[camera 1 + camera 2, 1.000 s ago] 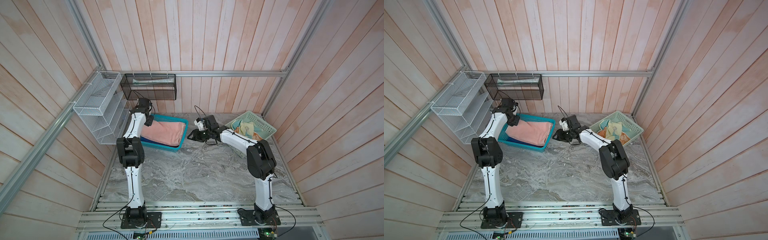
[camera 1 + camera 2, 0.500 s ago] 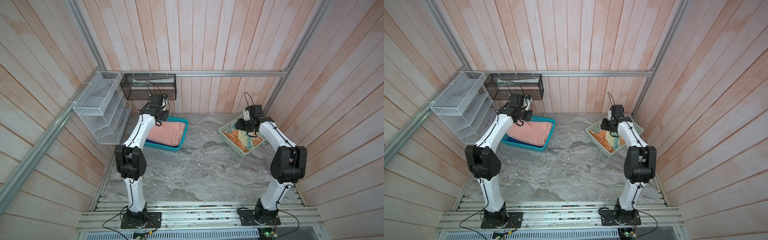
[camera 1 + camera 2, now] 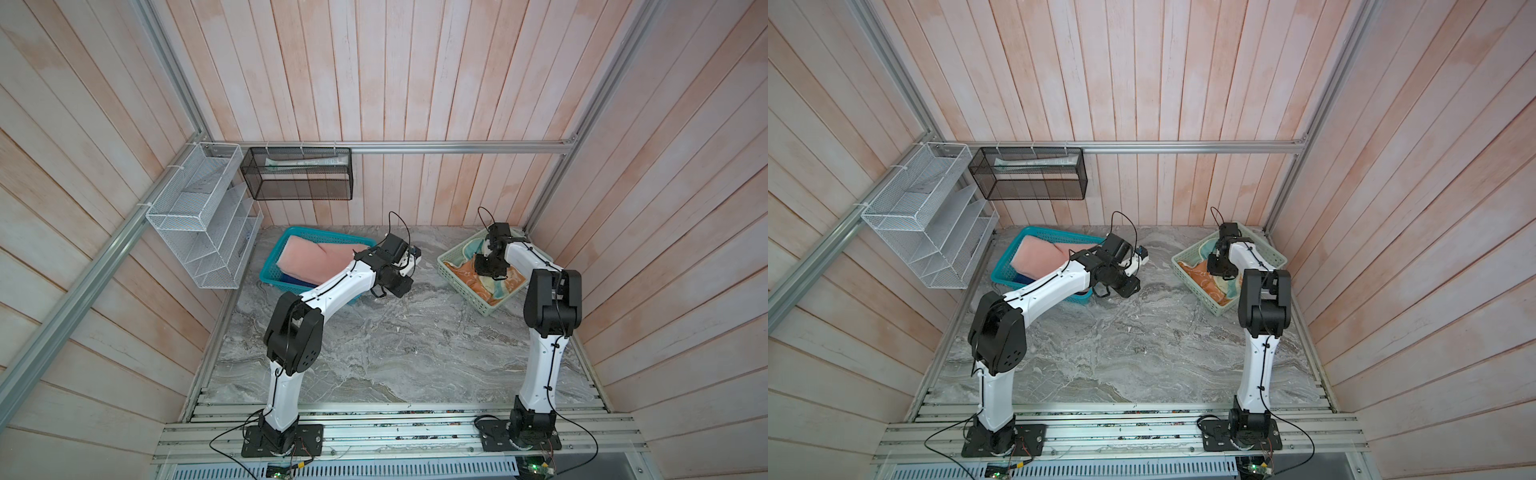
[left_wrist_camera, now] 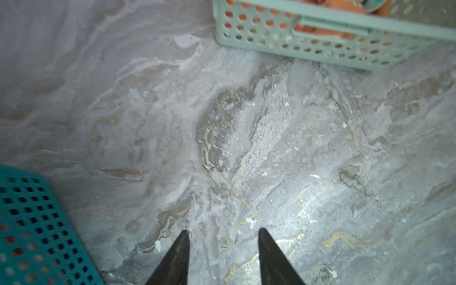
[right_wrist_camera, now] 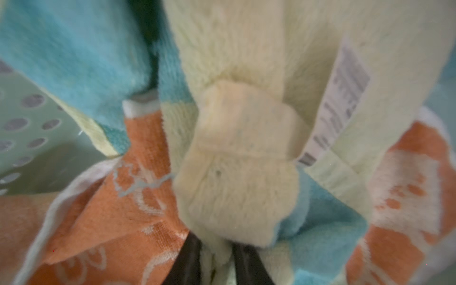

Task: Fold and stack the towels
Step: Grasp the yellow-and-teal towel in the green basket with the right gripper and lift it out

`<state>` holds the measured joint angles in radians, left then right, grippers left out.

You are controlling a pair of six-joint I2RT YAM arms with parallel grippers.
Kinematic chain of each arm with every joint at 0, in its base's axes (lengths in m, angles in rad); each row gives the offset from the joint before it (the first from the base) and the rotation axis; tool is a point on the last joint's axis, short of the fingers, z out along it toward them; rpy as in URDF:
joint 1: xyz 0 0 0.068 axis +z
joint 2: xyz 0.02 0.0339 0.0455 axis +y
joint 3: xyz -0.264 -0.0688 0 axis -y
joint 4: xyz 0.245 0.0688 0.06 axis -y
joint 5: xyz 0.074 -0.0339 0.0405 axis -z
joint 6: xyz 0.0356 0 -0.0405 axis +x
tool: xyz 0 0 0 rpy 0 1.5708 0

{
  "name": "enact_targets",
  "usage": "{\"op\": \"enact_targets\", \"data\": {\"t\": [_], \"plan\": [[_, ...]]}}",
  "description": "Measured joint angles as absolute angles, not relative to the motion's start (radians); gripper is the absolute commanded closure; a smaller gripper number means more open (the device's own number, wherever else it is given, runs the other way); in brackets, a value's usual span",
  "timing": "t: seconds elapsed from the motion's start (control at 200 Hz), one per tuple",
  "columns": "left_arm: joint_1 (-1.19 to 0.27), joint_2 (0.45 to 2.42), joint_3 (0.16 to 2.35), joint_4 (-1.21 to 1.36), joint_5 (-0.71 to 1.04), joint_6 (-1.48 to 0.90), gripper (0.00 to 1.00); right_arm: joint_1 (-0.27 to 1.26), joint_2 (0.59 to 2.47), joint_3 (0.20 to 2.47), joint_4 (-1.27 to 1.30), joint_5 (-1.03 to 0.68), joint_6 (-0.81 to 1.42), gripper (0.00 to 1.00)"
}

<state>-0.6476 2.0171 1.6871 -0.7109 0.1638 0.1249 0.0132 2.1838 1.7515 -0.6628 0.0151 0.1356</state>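
In both top views a folded salmon pink towel (image 3: 316, 259) (image 3: 1044, 255) lies in the teal basket (image 3: 270, 266), with a strip of blue towel (image 3: 291, 277) showing under it. Just right of the basket, my left gripper (image 4: 223, 237) (image 3: 409, 259) hangs open over bare marble, holding nothing. The orange towel (image 5: 123, 197) (image 3: 465, 270) and the pale yellow towel with teal pattern (image 5: 234, 172) lie crumpled in the pale green tray (image 3: 457, 286) (image 4: 320, 42). My right gripper (image 5: 217, 246) (image 3: 488, 270) reaches down into the tray, shut on a bunched fold of the yellow towel.
A white wire rack (image 3: 199, 216) hangs on the left wall and a black mesh basket (image 3: 299, 174) on the back wall. The grey marble table (image 3: 395, 340) stretches beyond the two arm bases. In the left wrist view the teal basket's wall (image 4: 29, 222) is close beside the fingers.
My right gripper went from the table's middle into the green tray and shut on the yellow towel. My left gripper swung from over the teal basket to the marble at its right.
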Motion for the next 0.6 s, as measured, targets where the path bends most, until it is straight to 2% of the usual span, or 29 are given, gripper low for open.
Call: {"op": "enact_targets", "data": {"t": [0.16, 0.41, 0.6], "plan": [[-0.641, 2.000, 1.536, -0.690, 0.179, 0.083, 0.54, 0.015, 2.102, 1.752, -0.661, 0.083, 0.118, 1.00], [-0.639, 1.869, 1.350, -0.692, 0.167, 0.044, 0.55, 0.037, 1.886, 1.731, -0.634, 0.154, 0.096, 1.00], [-0.624, 1.738, 1.230, -0.686, 0.152, 0.020, 0.56, 0.108, 1.729, 1.676, -0.609, 0.200, 0.081, 1.00]]}}
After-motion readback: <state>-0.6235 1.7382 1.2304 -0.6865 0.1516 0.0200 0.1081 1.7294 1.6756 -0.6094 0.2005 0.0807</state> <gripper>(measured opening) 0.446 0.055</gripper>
